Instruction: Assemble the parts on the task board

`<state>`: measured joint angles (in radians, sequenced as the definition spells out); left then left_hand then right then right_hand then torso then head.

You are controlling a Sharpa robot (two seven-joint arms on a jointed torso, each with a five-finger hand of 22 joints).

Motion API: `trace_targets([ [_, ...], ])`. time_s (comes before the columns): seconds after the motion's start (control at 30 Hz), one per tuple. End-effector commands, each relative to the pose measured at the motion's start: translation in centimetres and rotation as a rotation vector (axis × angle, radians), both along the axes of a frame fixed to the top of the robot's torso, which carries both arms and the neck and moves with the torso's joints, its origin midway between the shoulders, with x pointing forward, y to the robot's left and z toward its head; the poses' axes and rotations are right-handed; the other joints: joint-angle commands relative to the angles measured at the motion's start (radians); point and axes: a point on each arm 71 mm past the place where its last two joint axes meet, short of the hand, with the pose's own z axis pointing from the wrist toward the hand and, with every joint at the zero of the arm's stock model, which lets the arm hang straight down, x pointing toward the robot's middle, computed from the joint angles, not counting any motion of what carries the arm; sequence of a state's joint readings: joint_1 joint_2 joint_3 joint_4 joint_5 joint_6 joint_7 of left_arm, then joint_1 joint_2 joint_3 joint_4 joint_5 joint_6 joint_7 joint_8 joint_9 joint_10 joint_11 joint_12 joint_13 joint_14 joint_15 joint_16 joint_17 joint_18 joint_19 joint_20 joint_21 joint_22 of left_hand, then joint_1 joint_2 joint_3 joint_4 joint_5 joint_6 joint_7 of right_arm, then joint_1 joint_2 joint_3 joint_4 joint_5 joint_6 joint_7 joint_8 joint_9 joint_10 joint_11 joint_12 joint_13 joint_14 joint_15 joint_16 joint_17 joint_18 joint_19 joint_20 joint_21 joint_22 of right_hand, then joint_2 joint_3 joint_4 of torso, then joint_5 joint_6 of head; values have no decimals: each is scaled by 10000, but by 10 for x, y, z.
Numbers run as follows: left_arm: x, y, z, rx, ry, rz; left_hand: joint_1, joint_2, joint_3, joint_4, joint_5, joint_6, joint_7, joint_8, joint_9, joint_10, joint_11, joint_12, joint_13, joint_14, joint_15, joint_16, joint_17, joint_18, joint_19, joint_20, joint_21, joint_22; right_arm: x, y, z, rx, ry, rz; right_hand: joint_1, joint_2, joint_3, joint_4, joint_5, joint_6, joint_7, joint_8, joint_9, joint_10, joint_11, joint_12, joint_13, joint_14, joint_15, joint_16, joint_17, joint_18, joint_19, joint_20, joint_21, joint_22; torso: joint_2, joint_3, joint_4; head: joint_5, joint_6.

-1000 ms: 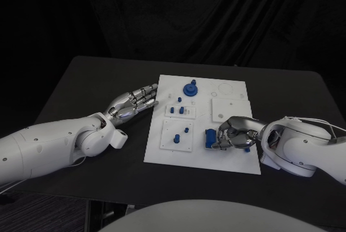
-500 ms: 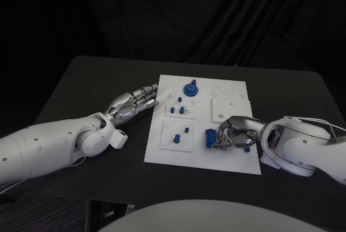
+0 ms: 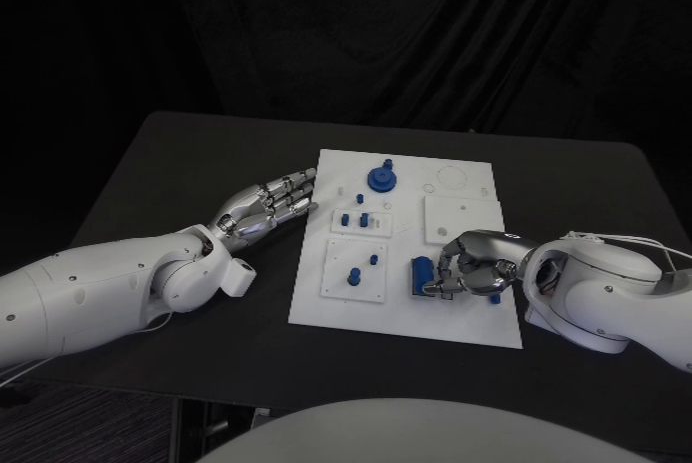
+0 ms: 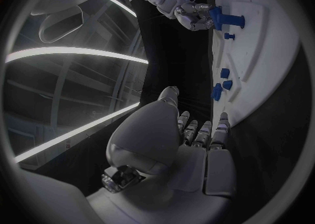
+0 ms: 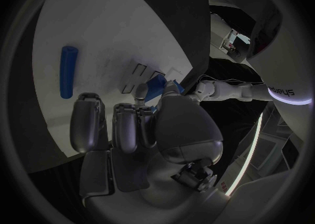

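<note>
On board, right hand (image 3: 469, 266) grips part (image 3: 421, 276).

My black table (image 3: 173, 173) carries the white task board (image 3: 462, 318) at its middle. My left hand (image 3: 267, 208) is held above the tabletop just beside the board's left edge.

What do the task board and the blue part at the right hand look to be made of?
Task board: looks like matte white plastic or painted plate, with flat even colour and no glare; which one is unclear. Blue part held by the right hand: probably moulded or printed plastic, solid uniform blue with a dull sheen.
</note>
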<state>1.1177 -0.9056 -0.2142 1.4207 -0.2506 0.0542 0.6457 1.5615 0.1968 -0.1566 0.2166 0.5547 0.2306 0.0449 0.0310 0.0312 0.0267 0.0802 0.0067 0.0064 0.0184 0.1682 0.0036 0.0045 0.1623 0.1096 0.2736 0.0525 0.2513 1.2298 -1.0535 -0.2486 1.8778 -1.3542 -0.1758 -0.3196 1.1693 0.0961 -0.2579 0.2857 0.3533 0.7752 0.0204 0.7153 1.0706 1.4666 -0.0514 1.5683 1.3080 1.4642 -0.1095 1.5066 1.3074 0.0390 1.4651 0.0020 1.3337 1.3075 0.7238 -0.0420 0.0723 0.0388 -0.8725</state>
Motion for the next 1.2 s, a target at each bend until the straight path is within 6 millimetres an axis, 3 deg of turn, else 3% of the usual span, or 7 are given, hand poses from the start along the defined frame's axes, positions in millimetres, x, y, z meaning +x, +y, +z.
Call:
trace_targets([
  [0.03, -1, -2, 0, -141, 40, -157, -1, 68, 29, -35, -40, 5, 50, 46, 14, 35, 15, 12, 17, -26, 61, 24, 8, 128, 75, 4, 62, -4, 2, -3, 0, -404, -288, -216, 62, 57, 107, 14, 559, 99, -11, -62, -71, 1042, 37, 25, 2628, 721, 59, -34, 1041, 181, -14, 81, -61, 1876, 3, 7, 3, -1, -2],
  [0.13, -1, -2, -1, -143, 53, -171, -10, 74, 30, -27, -49, 16, 69, 47, 15, 38, 20, 13, 18, -26, 67, 24, 8, 126, 74, 7, 63, -9, 1, -2, 0, -374, -310, -157, 527, -82, 527, 56, 3472, 100, -103, -205, -250, 1042, -41, 25, 2628, 714, -4, -46, 1021, 185, -18, 24, -78, 1875, 5, 7, 10, -6, -2],
  [0.2, -1, -2, -1, -144, 63, -181, -10, 74, 30, -27, -49, 16, 69, 47, 15, 38, 20, 13, 18, -26, 67, 24, 8, 126, 74, 7, 63, -9, 1, -2, 0, -362, -314, -126, 654, -245, 752, 48, 4186, 116, -122, -228, -301, 1042, -67, 25, 2628, 716, -21, -43, 1032, 183, -15, 8, -77, 1877, 7, 6, 11, -6, -2],
  [0.53, -2, -2, -1, -139, 102, -199, -18, 83, 33, -20, -61, 33, 94, 50, 17, 41, 21, 14, 19, -25, 73, 24, 9, 123, 76, 10, 65, -9, 1, -1, -2, -465, -177, -24, 854, -470, 1016, 12, 4231, 132, -137, -230, -339, 1042, -80, 25, 2628, 707, -33, -59, 998, 186, -22, -3, -98, 1872, 10, 3, 4, 17, -2],
  [0.83, -2, -2, -2, -141, 116, -207, -18, 83, 33, -20, -61, 33, 94, 50, 17, 41, 21, 14, 19, -25, 73, 24, 9, 123, 76, 10, 65, -9, -1, -1, -5, -541, -41, 63, 1027, -897, 1263, 27, 4203, 251, -140, -139, -336, 1042, -77, 25, 2628, 700, -34, -72, 977, 188, -30, -7, -118, 1867, 5, 3, 16, -3, -2],
  [1.1, -2, -1, -2, -139, 125, -206, -26, 88, 36, -15, -69, 57, 127, 55, 20, 44, 17, 14, 19, -20, 80, 26, 10, 120, 80, 13, 68, -6, -1, -1, -4, -471, -94, 51, 353, -1227, 1326, 79, 4172, 382, -137, 32, -275, 1042, -70, 25, 2628, 711, -28, -60, 1006, 182, -14, 2, -101, 1875, 5, 5, 3, 16, -2],
  [1.2, -2, -1, -2, -142, 124, -203, -26, 88, 36, -15, -69, 57, 127, 55, 20, 44, 17, 14, 19, -20, 80, 26, 10, 120, 80, 13, 68, -6, -2, -1, -2, -295, -253, 7, 11, -1325, 1367, 76, 3843, 403, -138, 107, -240, 1042, -70, 25, 2628, 714, -27, -58, 1012, 182, -10, 2, -104, 1875, 6, 5, -3, 36, -2],
])
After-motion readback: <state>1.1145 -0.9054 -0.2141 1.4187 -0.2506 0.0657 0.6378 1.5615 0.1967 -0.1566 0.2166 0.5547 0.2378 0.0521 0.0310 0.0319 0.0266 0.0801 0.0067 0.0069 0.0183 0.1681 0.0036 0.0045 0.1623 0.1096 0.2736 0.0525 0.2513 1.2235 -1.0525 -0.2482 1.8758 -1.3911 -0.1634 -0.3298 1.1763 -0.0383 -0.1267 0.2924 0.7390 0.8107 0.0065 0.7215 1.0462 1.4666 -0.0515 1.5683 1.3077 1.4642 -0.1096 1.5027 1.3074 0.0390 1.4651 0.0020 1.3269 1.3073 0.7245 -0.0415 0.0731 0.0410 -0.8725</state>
